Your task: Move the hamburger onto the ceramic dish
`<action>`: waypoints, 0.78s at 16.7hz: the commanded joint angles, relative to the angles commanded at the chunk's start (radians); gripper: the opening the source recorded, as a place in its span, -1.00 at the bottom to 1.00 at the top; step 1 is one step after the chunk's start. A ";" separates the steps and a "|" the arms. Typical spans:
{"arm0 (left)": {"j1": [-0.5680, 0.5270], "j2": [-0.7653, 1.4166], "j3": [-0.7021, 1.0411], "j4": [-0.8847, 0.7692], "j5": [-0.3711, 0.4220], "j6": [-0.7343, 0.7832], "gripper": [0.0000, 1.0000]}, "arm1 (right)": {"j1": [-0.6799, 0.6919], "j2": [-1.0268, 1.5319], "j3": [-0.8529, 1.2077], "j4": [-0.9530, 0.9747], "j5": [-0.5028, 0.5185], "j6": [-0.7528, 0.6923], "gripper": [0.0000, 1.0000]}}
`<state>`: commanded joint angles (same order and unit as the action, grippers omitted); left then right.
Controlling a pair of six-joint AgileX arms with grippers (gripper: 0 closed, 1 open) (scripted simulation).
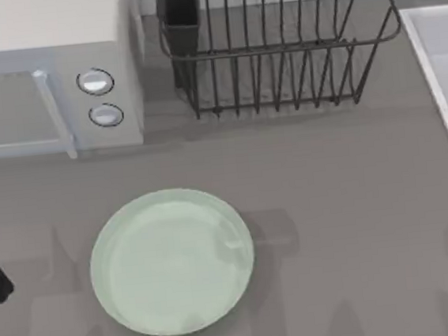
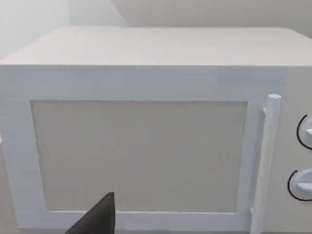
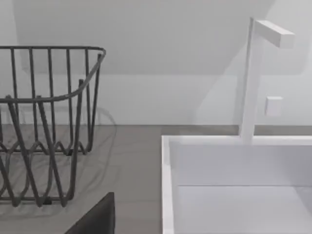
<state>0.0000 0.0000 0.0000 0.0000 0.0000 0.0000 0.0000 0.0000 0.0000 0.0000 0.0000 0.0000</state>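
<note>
Pale green round, ceramic dish (image 1: 172,260) flat, rim-up.

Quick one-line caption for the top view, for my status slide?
Pale green ceramic dish sits bare on the grey table, with microwave and wire dish rack behind.

Open table around our dish

Microwave (image 1: 48,74) blocks far left, wire rack (image 1: 275,44) far centre, sink (image 1: 447,91) right; ceramic dish (image 1: 172,260) sits near-left, grey table (image 1: 357,227) open elsewhere.
</note>
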 joint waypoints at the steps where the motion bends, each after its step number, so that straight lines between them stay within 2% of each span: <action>1: 0.000 0.000 0.000 0.000 0.000 0.000 1.00 | 0.000 0.000 0.000 0.000 0.000 0.000 1.00; 4: 0.011 0.033 0.028 -0.026 -0.001 0.011 1.00 | 0.000 0.000 0.000 0.000 0.000 0.000 1.00; 7: 0.048 0.161 0.127 -0.116 -0.002 0.049 1.00 | 0.000 0.000 0.000 0.000 0.000 0.000 1.00; 13: 0.160 0.680 0.428 -0.419 0.002 0.167 1.00 | 0.000 0.000 0.000 0.000 0.000 0.000 1.00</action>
<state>0.1604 0.6798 0.4275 -0.4194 0.0021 0.1670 0.0000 0.0000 0.0000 0.0000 0.0000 0.0000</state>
